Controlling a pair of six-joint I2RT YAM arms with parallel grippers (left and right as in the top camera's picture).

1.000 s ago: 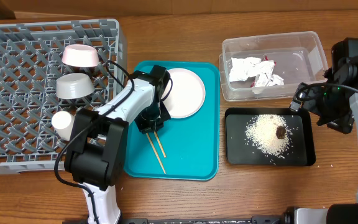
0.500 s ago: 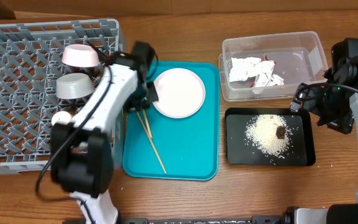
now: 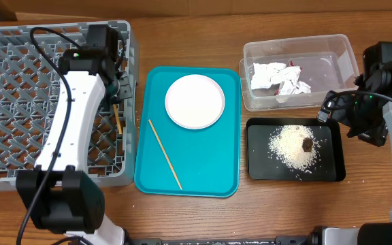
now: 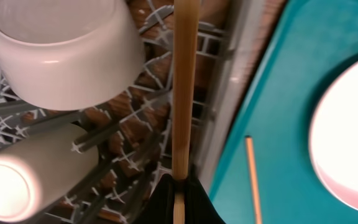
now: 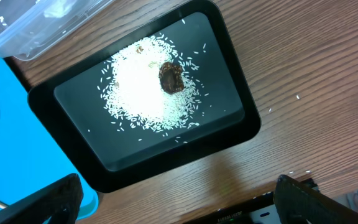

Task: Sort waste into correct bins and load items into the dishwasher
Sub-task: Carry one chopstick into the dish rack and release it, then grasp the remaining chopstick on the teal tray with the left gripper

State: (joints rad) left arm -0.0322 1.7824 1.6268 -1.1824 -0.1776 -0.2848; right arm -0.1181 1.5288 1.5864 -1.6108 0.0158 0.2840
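Observation:
My left gripper (image 3: 116, 99) is shut on one wooden chopstick (image 3: 118, 121) and holds it over the right side of the grey dish rack (image 3: 19, 82). In the left wrist view the chopstick (image 4: 184, 93) runs straight out from the closed jaws (image 4: 180, 199), above the rack lattice, beside a pale bowl (image 4: 67, 53) and the white cup (image 4: 17, 186). The other chopstick (image 3: 164, 154) lies on the teal tray (image 3: 209, 170) below the white plate (image 3: 194, 101). My right gripper (image 5: 179, 199) is open and empty over the table, near the black tray (image 5: 229, 134).
The clear tub (image 3: 332, 54) holds crumpled napkins (image 3: 278, 76) with red scraps. The black tray (image 3: 260, 167) holds rice grains (image 3: 290, 146) and a brown lump (image 3: 307, 143). My left arm hides the bowls in the overhead view. Stray grains lie on the wood at the right.
My left gripper lifted one chopstick off the teal tray and carried it left and back to the rack's right side. The other chopstick stayed. The right arm has not moved.

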